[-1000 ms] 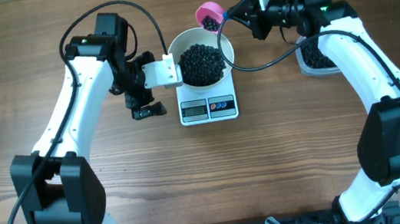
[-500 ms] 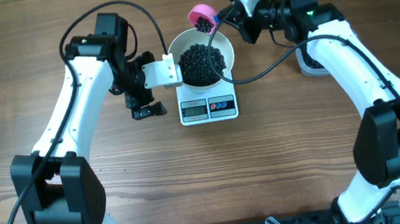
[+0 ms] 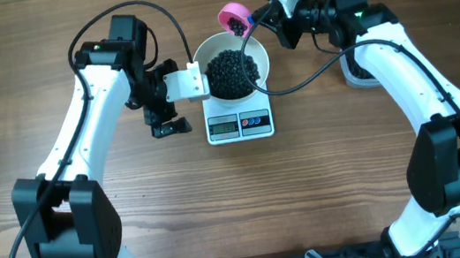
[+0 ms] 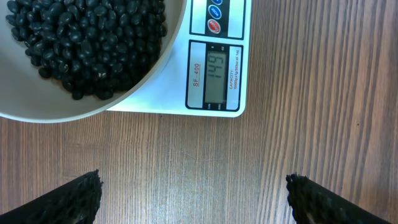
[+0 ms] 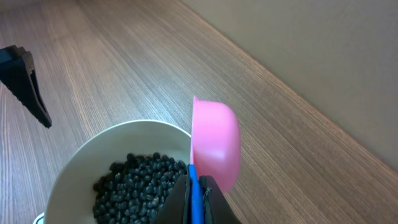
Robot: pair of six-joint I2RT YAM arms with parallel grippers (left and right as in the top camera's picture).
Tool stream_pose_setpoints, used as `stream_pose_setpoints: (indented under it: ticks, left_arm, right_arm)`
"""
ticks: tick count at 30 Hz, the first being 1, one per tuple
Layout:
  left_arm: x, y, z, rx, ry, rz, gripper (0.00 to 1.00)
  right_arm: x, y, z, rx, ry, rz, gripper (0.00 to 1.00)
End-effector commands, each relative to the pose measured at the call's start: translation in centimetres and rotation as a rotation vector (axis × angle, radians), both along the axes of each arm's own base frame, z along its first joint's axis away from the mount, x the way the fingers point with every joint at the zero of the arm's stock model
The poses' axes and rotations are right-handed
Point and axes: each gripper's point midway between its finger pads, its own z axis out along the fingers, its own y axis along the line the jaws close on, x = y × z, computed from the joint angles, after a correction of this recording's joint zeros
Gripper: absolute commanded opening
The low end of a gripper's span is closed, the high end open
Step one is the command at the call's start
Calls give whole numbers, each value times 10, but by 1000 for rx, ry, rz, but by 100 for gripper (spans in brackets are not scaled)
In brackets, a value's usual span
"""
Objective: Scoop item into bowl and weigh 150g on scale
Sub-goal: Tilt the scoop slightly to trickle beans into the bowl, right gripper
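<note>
The white bowl [image 3: 255, 50] stands on the scale [image 3: 240, 126], heaped with the item, small black beans [image 3: 231, 71]. My right gripper [image 3: 256, 19] is shut on the blue handle of a pink scoop [image 3: 235, 14]. The scoop hangs tilted over the bowl's far rim with a few beans in it. In the right wrist view the scoop [image 5: 214, 140] stands on its side above the bowl [image 5: 81, 162]. My left gripper [image 3: 177, 96] waits open and empty just left of the scale. The left wrist view shows the scale [image 4: 214, 74], the bowl [image 4: 124, 102] and the beans [image 4: 87, 43].
A clear plastic tub [image 3: 360, 69] with more beans sits at the right, partly under the right arm. A black cable [image 3: 294, 76] loops over the bowl's right side. Bare wooden table [image 3: 248, 198] fills the front.
The right gripper shifted the pink scoop slightly left at the bowl's far rim, then held there. The left arm has not moved.
</note>
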Motion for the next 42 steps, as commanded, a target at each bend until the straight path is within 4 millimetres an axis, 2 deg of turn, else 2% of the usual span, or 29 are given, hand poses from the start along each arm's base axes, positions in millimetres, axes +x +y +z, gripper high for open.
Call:
stream_pose_setpoints:
  ticks: [1, 17, 21, 24, 26, 29, 42]
  left_arm:
    - [-3, -2, -1, -24, 8, -17, 100]
    - [-3, -2, -1, -24, 8, -17, 100]
    - [-3, -2, -1, -24, 8, -17, 100]
    - [-3, -2, -1, -24, 8, -17, 100]
    - [-3, -2, -1, -24, 8, -17, 100]
    - [-3, -2, -1, -24, 8, -16, 100]
    - [-3, -2, -1, -24, 8, -17, 100]
  right_arm:
    - [-1, 1, 11, 20, -22, 13, 4]
    - [-1, 1, 11, 20, -21, 13, 4]
    - [-18, 15, 22, 92, -37, 150, 4]
    - [-7, 3, 11, 56, 29, 22, 4]
    - [-15, 10, 18, 75, -27, 119, 4]
    - [-8, 4, 15, 86, 35, 36, 4]
    - [-8, 5, 16, 88, 29, 43, 4]
